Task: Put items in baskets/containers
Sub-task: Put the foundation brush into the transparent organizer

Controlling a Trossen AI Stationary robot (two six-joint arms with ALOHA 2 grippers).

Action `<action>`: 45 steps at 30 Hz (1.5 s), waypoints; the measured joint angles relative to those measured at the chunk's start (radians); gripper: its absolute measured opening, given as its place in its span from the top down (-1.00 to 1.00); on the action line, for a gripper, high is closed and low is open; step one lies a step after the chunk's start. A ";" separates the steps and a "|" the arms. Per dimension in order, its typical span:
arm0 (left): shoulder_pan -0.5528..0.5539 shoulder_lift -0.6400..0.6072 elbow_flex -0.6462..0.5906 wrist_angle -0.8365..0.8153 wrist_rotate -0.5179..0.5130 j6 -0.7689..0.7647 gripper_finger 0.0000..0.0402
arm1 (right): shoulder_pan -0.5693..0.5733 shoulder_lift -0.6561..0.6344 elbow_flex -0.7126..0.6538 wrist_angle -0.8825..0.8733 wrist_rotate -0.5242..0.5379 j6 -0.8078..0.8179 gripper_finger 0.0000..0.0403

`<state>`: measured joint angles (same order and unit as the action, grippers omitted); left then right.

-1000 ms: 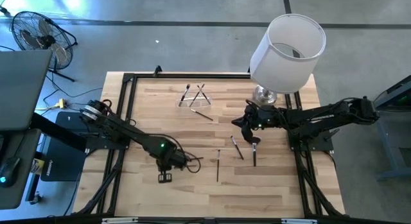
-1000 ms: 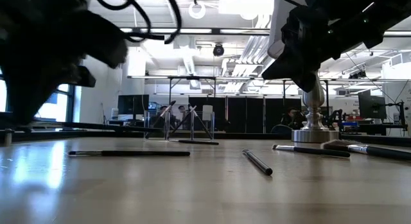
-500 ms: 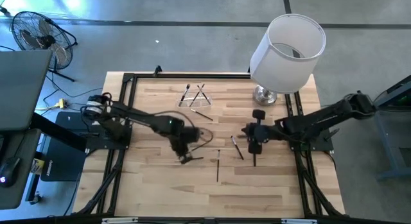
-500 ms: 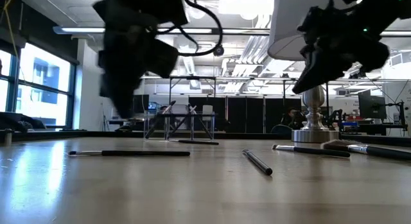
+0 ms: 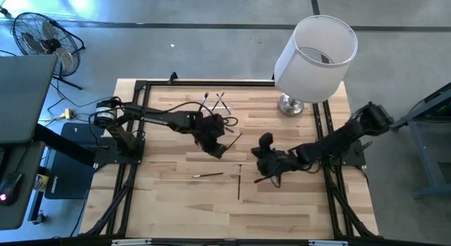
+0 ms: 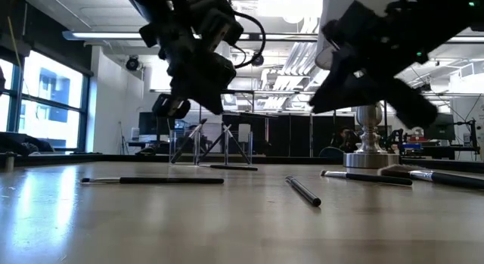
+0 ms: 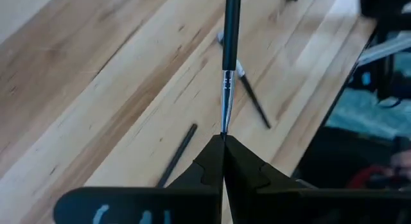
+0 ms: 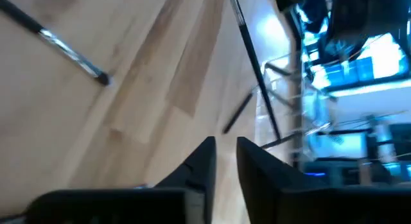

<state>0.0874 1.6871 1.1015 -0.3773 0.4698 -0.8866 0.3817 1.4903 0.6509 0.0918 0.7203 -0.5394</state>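
Observation:
My left gripper [image 5: 220,149] hovers over the table's middle, near of the clear holder [image 5: 215,106], and is shut on a slim dark brush [image 5: 234,139] with a silver ferrule [image 7: 227,95]. The holder has several brushes leaning in it. My right gripper [image 5: 261,146] hangs above the table right of centre, its fingers [image 8: 199,163] a narrow gap apart with nothing between them. Loose brushes lie flat on the wood: one [image 5: 208,175] near of the left gripper, one [image 5: 239,186] beside it, and one [image 5: 271,177] under the right arm. My left gripper pinches the brush between its two fingertips at the end just past the ferrule [image 7: 223,131]. The dark handle [image 7: 231,31] sticks straight out ahead of the fingers, along their line. The brush is lifted clear of the table.
A tall lamp with a big white shade [image 5: 315,59] stands on a silver base [image 5: 290,105] at the far right. In the low view more brushes [image 6: 151,180] [image 6: 302,191] [image 6: 367,177] lie across the front of the table. A black frame [image 5: 134,133] runs along the table's edges.
My left gripper has travelled from the near left of the table up and toward the far edge and the holder. My right gripper has moved from beside the lamp base toward the near edge and the table's middle, tipping as it went.

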 joint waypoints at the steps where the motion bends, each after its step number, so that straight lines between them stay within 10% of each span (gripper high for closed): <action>1: 0.001 0.000 0.000 0.013 0.006 -0.010 1.00 | 0.000 0.025 0.022 0.001 0.013 -0.032 0.68; 19: -0.003 -0.001 0.000 0.147 0.079 -0.123 1.00 | -0.095 0.174 0.246 -0.003 -0.045 -0.261 0.14; 37: -0.003 -0.001 0.000 0.249 0.141 -0.202 1.00 | -0.110 0.175 0.246 -0.009 0.013 -0.361 0.92; 45: -0.004 -0.002 0.001 0.255 0.063 -0.198 0.99 | -0.114 0.175 0.245 -0.048 0.003 -0.291 0.96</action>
<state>0.0834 1.6855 1.1023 -0.1226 0.5329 -1.0847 0.2677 1.6650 0.8955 0.0440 0.7229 -0.8307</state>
